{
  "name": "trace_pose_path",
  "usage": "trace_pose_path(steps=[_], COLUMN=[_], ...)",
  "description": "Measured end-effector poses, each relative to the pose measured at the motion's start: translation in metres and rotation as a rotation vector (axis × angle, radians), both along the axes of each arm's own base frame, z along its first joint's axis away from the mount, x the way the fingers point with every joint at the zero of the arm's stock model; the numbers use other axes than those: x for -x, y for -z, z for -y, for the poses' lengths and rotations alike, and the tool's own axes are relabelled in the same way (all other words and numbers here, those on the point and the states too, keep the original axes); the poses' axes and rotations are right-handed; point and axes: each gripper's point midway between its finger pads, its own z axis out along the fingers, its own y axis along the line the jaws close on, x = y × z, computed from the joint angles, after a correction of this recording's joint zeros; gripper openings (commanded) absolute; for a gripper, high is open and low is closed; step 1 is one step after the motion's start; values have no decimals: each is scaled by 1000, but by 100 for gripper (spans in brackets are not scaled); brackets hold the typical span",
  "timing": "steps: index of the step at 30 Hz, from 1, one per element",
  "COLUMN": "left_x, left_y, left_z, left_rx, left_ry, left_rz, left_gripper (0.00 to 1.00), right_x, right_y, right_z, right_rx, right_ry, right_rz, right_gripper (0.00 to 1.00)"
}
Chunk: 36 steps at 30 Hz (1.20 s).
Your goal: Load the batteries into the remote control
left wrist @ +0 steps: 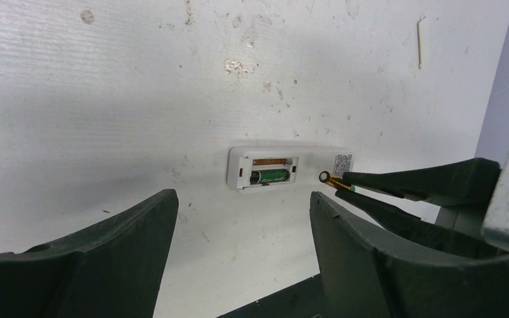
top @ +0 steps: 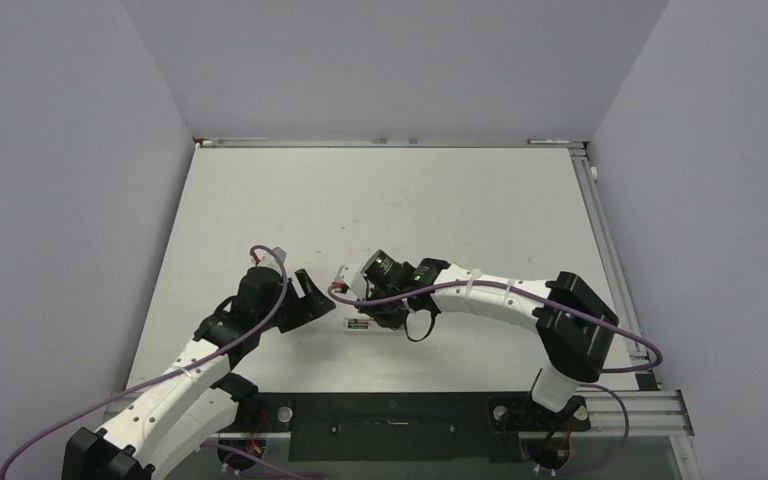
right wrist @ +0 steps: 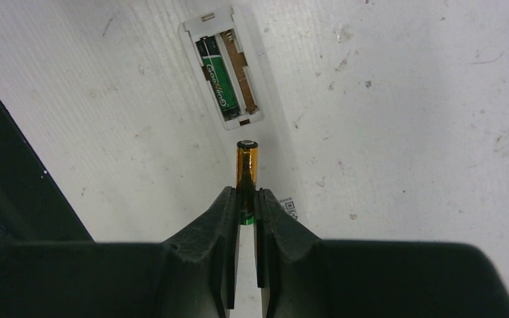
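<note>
The white remote control (left wrist: pixel 265 169) lies flat on the table with its battery bay uncovered. A blackish-green battery (left wrist: pixel 270 176) sits in the nearer slot; the slot beside it shows only a copper contact. In the right wrist view the remote control (right wrist: pixel 252 46) is just ahead of my right gripper (right wrist: pixel 246 199), which is shut on the copper-gold battery (right wrist: pixel 246 162); the battery sticks out toward the bay's end. My left gripper (left wrist: pixel 242 218) stands open and empty, short of the remote. From above, the left gripper (top: pixel 318 300) and right gripper (top: pixel 388 312) flank the remote control (top: pixel 370 326).
The white table (top: pixel 380 200) is scuffed and bounded by grey walls at left, right and back. A black strip (top: pixel 390 425) runs along the near edge between the arm bases. A small QR sticker (right wrist: pixel 290 209) lies by the right fingers.
</note>
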Motion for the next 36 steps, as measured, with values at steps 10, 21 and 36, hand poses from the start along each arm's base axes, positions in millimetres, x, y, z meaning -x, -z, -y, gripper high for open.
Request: trace_pose_path(steps=[10,21,36], left_x=[2,2,0], left_y=[14,24,26], left_z=[-15,-35,-40], left_rx=[-30,-90,-91], left_ry=[-90,-172,-202], left_rz=[-49,-82,-94], left_gripper=[76,80,84], right_x=[-2,-4,-6], right_y=[8,19,24], right_z=[-15,-24,-35], right_rx=[43,85,100], right_ry=[-99,-145,-177], right_rz=[-13,-29,-35], right_gripper=[9,11,16])
